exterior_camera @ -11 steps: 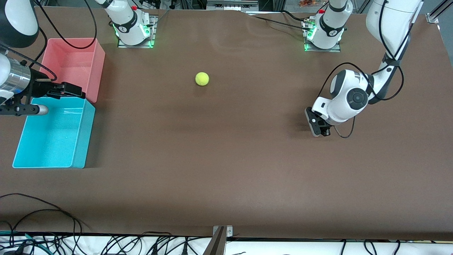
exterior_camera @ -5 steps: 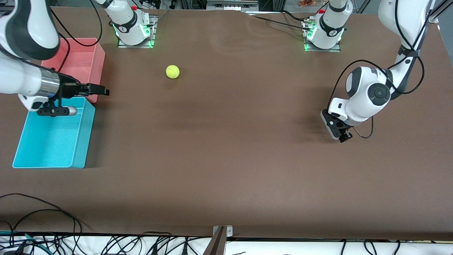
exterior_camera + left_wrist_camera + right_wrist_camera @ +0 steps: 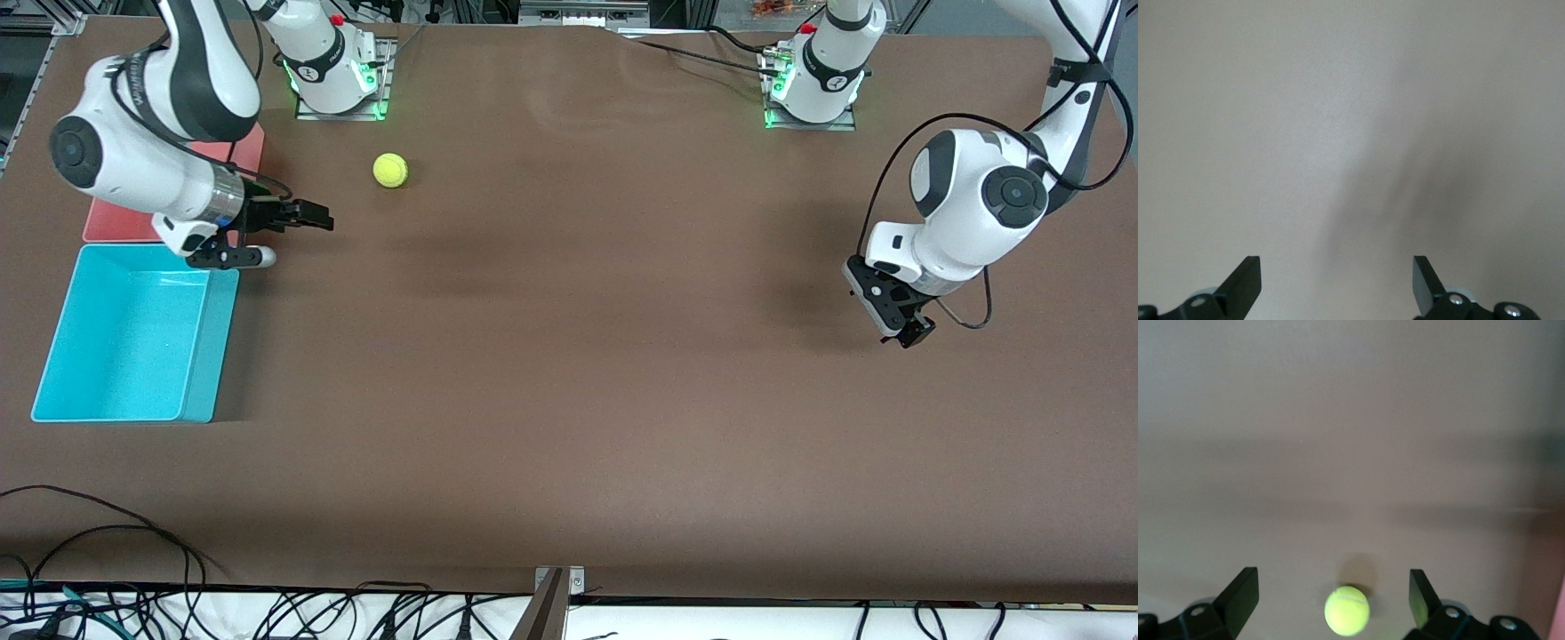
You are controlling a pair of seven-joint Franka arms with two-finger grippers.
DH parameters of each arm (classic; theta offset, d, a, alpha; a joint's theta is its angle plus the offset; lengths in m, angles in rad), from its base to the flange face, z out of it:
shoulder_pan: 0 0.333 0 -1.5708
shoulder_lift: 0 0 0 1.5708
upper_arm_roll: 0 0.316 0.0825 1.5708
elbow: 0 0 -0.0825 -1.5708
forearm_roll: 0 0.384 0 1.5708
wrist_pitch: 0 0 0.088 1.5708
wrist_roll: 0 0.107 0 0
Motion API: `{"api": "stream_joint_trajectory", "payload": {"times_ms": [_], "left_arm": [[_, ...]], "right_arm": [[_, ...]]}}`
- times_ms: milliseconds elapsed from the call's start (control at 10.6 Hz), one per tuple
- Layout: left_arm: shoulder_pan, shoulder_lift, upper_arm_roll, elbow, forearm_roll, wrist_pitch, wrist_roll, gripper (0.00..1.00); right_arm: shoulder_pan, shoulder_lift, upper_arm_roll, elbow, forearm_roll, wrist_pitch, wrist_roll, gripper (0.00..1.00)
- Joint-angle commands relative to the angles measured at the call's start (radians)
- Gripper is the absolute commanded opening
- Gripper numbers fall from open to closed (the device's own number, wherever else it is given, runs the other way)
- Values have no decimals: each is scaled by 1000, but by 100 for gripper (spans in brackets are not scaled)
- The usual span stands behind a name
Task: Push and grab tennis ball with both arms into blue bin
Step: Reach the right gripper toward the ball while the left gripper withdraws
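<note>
The tennis ball [image 3: 390, 170] lies on the bare brown bench [image 3: 569, 400] in the upper left of the front view, just below the right arm's green-lit base [image 3: 336, 84] and well apart from the blue bin [image 3: 49, 356], which sits at the left edge, lower in the frame. A pink bin [image 3: 116, 222] lies just above the blue one, mostly covered by the right arm.

The right gripper [image 3: 302, 216] hangs high beside the pink bin, pointing toward the ball and stopping short of it. Its fingers [image 3: 1238, 597] are spread wide with nothing between them, and its wrist view shows the ball [image 3: 1347, 611] centred between the two tips at the bottom of the frame.

The left gripper [image 3: 898, 324] is moving up and away at the right of the front view, fingers [image 3: 1245, 280] wide apart and empty, over bare bench.

The step in hand looks like the right arm's approach for the grab. The ball may not be at rest, though one frame cannot settle that. Next, the right gripper should advance until the ball sits between its fingers, close on it, then carry it over the blue bin and release.
</note>
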Motion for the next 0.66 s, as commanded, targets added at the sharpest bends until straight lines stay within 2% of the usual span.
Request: {"api": "stream_joint_trajectory", "payload": {"times_ms": [0,282,564], "left_arm": [[4,-96,-3,-42,30,-14,-13,100],[4,-154,-3,-42,30,-21,-15,100],[4,-181,-3,-41,30,-21,-15,100]], "right_arm": [[-1,-54,37,-210,128,196,-98,100],[-1,-59,50,-315,130,221,-184,100],[-1,-59,48,-388,131,229,-189,100]]}}
